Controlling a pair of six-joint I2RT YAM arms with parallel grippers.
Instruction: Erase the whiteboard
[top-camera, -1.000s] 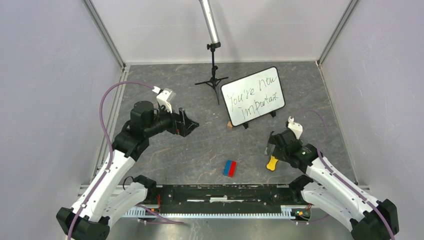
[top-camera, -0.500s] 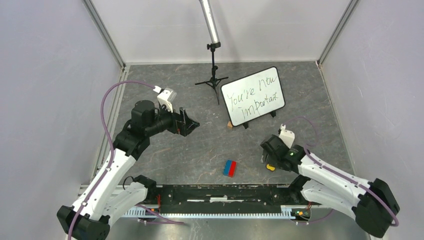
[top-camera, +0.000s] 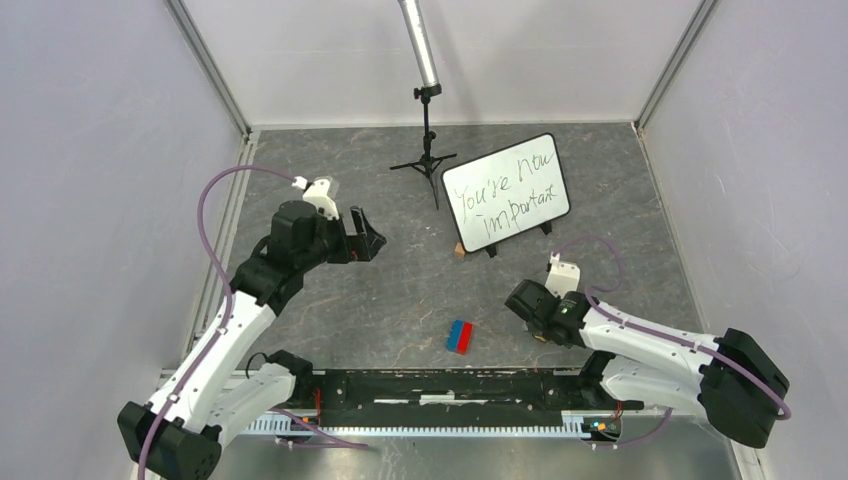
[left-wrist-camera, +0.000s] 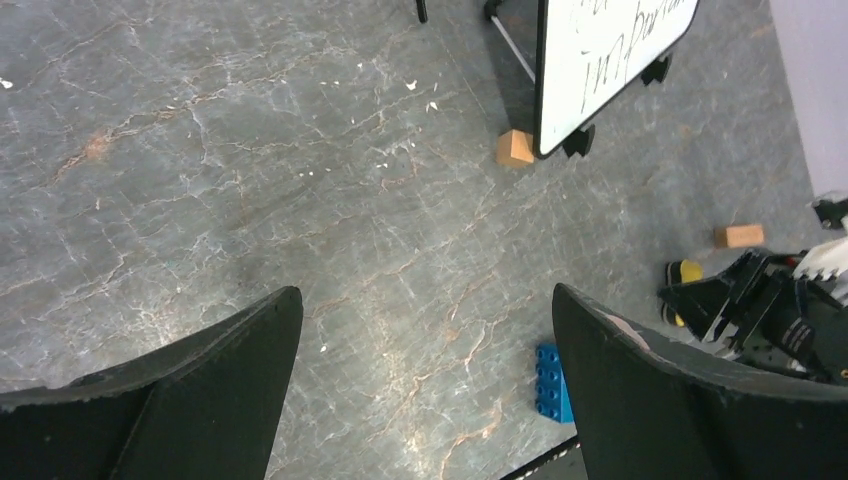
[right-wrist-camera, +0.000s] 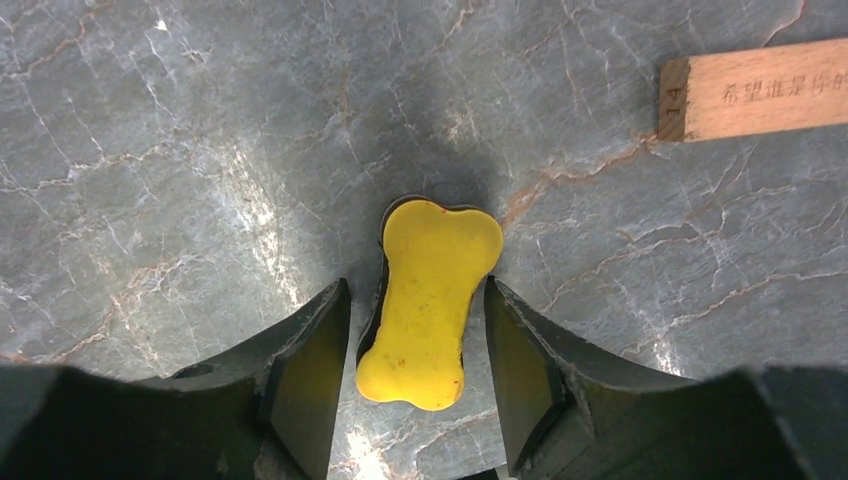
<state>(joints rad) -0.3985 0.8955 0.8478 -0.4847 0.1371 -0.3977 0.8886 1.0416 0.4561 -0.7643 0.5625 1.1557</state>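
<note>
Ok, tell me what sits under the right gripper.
A yellow bone-shaped eraser lies flat on the table between the fingers of the right gripper. Its underside is hidden.

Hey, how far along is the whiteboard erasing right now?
Done: nothing; the whiteboard carries all its handwriting. In hand: the right gripper straddles the yellow eraser, jaws not yet clamped on it. Remaining: grip it, lift, wipe the board. The left gripper hangs open, empty.

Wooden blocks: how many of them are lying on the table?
2. One wooden block lies beside the whiteboard's lower corner; the other lies close to the right gripper. More may be hidden behind the arms.
</note>
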